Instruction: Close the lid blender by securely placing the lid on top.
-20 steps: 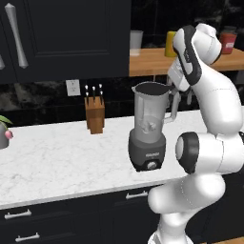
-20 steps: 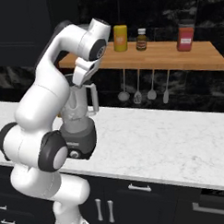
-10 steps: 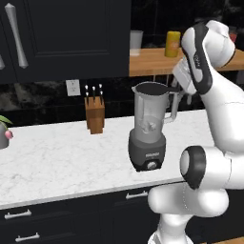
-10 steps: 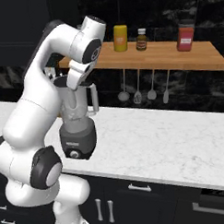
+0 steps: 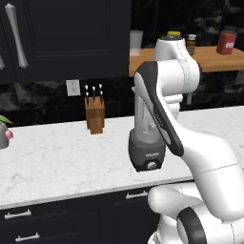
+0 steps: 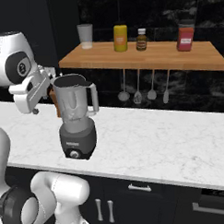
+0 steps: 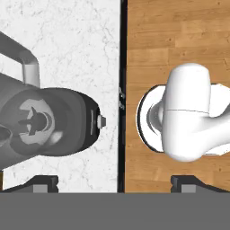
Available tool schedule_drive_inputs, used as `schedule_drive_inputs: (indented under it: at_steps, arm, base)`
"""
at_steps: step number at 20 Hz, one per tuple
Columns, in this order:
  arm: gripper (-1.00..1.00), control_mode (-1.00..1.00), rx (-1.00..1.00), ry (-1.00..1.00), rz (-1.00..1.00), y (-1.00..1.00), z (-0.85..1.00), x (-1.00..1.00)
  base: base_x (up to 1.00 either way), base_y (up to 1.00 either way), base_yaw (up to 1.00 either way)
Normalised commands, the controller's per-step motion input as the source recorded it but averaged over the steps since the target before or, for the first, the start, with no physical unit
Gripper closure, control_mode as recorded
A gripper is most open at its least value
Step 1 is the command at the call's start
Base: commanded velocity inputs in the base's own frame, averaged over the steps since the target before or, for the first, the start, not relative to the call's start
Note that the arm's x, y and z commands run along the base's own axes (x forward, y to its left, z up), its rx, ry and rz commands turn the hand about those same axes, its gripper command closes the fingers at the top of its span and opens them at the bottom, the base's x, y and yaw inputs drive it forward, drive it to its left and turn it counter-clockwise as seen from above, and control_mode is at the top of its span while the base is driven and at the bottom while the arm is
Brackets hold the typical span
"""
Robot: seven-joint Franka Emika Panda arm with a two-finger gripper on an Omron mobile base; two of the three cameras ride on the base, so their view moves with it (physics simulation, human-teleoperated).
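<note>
Blender (image 6: 76,122) stood lidless on marble counter (image 6: 161,144): clear grey jar, side handle, dark base. My gripper (image 7: 114,180) beside it, fingers apparently apart, empty.

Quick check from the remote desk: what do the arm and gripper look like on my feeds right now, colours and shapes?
The arm is glossy white, built of thick rounded links with dark grey to black bands and round caps at the joints. No cables can be made out. The gripper has two small, dark, blocky finger tips in the hand view.
</note>
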Motion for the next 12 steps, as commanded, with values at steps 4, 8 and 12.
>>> schedule_drive_inputs:
  at_steps: [4, 8, 12]
  arm:
    - [-1.0, -1.0, -0.34, 0.01, 0.04, 1.0, -0.53, -0.56]
    - [-1.0, -1.0, -0.24, 0.06, 0.0, 0.99, -0.63, -0.07]
    - [-1.0, -1.0, 0.01, 0.04, 0.0, 0.24, -0.14, 0.0]
  base:
    - [0.0, 0.0, 0.0]
    - [0.0, 0.0, 0.0]
    - [0.0, 0.0, 0.0]
